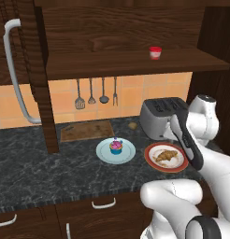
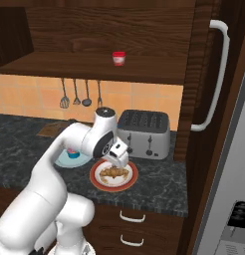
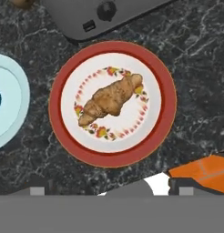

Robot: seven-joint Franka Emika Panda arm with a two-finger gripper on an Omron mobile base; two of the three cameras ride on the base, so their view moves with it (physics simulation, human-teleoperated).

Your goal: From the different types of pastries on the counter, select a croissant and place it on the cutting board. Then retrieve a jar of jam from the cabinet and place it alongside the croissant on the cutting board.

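Golden-brown croissant point(image 3: 111, 98) lies on the red-rimmed plate point(image 3: 113, 158) on the tabletop point(image 3: 196, 63), end effector point(image 2: 118, 158) poised directly above for a straight drop (finger spread: cannot tell). Cutting board point(image 1: 87, 130) waits beyond the cupcake point(image 1: 116, 146).

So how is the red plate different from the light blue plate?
The red-rimmed plate holds the croissant, while the light blue plate holds the pink-frosted cupcake. The red-rimmed plate has a white middle with a ring of little flowers; the light blue plate is plain. The red-rimmed plate sits in front of the toaster, the light blue plate nearer the cutting board. Both are round and lie flat on the counter.
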